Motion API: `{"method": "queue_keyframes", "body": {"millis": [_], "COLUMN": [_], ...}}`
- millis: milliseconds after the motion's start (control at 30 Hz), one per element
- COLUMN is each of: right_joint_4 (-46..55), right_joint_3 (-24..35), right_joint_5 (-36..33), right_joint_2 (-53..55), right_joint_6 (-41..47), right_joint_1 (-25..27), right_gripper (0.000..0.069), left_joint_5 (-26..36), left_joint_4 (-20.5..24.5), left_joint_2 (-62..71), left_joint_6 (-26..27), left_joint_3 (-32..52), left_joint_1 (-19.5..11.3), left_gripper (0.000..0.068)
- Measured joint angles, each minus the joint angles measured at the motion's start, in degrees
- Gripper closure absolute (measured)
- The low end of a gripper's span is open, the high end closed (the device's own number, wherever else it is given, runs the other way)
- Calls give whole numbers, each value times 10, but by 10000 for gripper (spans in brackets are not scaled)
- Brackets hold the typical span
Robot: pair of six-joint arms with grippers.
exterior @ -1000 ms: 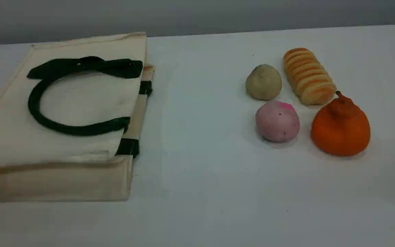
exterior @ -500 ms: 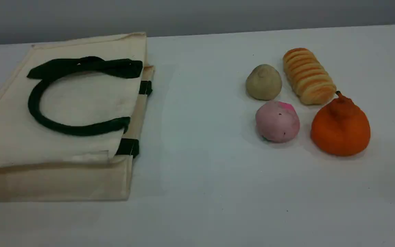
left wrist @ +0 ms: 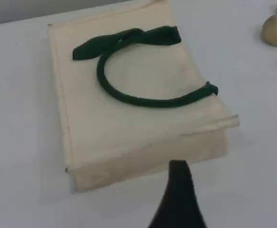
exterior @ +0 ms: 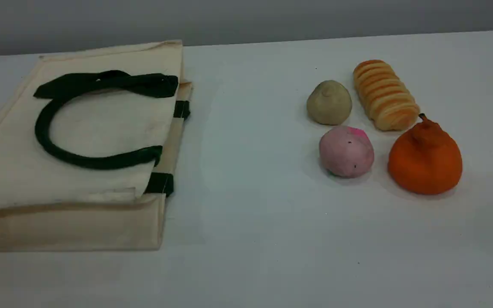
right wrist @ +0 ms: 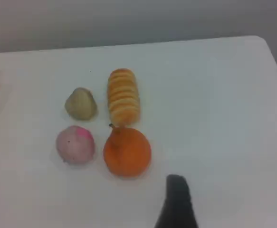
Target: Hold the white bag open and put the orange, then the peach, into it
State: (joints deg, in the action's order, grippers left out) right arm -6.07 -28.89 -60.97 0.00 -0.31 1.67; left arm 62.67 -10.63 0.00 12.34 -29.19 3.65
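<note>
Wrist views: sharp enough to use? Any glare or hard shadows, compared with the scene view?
Scene view: sharpest, even soft light, only faint shadows under the orange and peach, no glare. Left wrist view: softer, edges of the bag hazy. Right wrist view: blurriest, ridges on the bread roll smear together.

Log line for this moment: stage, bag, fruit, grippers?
stage: pre-grasp | white bag flat, shut | orange, peach on table, untouched | left gripper, right gripper open, holding nothing
</note>
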Motion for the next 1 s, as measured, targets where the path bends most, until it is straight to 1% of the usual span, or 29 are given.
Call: {"method": "queue_keyframes", "body": {"millis": [67, 333, 733, 833, 933, 1000], "right_joint_4": [0, 0, -2, -9, -33, -51], "right_joint_3": [0, 0, 0, -6, -16, -21], "right_joint_5": [0, 0, 0, 8, 33, 61], "right_joint_2": [0, 0, 0, 0, 4, 25], "right_joint_6": [0, 0, 3, 3, -4, -13], "right_joint_1": [0, 0, 0, 0, 0, 0], "right_gripper": [202, 202, 202, 202, 202, 202], "left_joint_5": [-2, -4, -6, -27, -66, -95], "left_joint_4": [-8, -78, -77, -68, -56, -54], "left_joint_2": [0, 0, 0, 4, 30, 61], "left_joint_6": [-1, -1, 1, -26, -65, -83], "left_joint_3": [0, 0, 0, -5, -8, -8], "left_joint_1": [8, 36, 36, 35, 35, 35], "left_gripper": [176, 176, 176, 176, 176, 176]}}
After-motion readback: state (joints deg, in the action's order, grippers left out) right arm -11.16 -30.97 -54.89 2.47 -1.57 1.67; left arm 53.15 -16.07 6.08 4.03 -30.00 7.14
